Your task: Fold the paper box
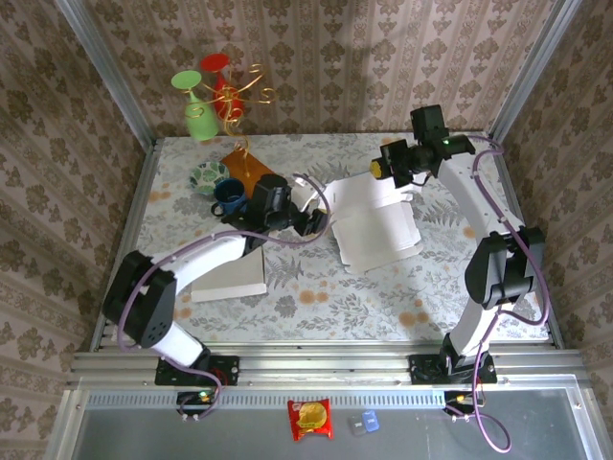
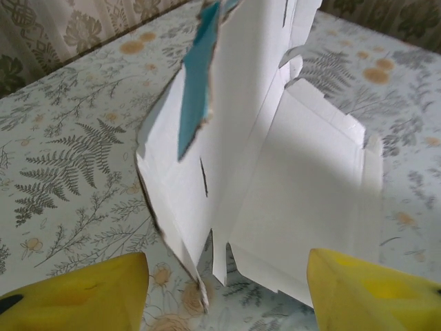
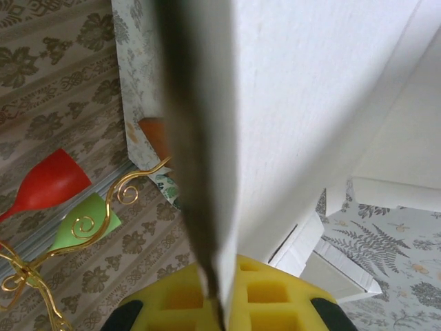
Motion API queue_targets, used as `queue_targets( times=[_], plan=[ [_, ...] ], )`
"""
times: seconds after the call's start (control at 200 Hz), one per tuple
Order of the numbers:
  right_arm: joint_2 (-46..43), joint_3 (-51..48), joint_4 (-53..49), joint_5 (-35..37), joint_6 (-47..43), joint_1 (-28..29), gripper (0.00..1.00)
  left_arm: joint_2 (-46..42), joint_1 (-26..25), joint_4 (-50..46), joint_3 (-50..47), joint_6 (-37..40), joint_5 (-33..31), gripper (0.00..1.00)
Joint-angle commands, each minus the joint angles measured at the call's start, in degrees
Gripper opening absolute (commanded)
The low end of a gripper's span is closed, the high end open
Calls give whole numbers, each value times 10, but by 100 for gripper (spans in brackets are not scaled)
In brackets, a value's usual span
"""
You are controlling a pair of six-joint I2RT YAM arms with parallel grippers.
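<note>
Spread over the middle of the fern-patterned desk (image 1: 316, 297), reaching toward its far right corner: a white die-cut paper box (image 1: 378, 230), part flat, part lifted. Probably kept that way so one panel can be creased against the rest.

Pinched upright at the far side by the right gripper (image 1: 381, 171), with yellow foam pads (image 3: 182, 300) clamped on the panel's thin edge, likely to steady it for the fold.

Faced from the left-edge side by the left gripper (image 1: 311, 222), with yellow fingers (image 2: 76, 289) spread wide and gripping nothing; a raised blue-lined flap (image 2: 196, 83) straight ahead, seemingly next to be braced or pressed.

Parked toward the left edge, clear of the work: a flat white board (image 1: 230, 273); nearer the far left corner, a dark blue mug (image 1: 228, 196) and a green patterned bowl (image 1: 207, 175).

On the near rail, a red snack packet (image 1: 309, 419), print too small to read. No other legible writing.
</note>
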Motion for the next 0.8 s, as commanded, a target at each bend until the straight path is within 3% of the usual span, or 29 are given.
queue_targets(
  times=[0.0,0.135,0.295,0.335,0.48,0.585,0.795],
  plan=[
    [3,-16,11,-24,10,0,0,31,8,8,31,36,-7,60],
    [2,-31,25,-25,12,1,0,67,18,16,56,26,20,44],
    [3,-71,108,-26,22,1,0,78,19,31,50,2,55,0],
    [3,-81,145,-27,20,1,1,78,19,34,46,-7,59,0],
    [-45,-121,210,40,-38,2,31,63,13,18,27,-45,22,0],
    [-115,-196,276,94,-23,10,48,45,1,-3,13,-46,-1,0],
    [-128,-234,298,94,-4,37,54,23,-16,-32,3,-39,-11,0]
  ],
)
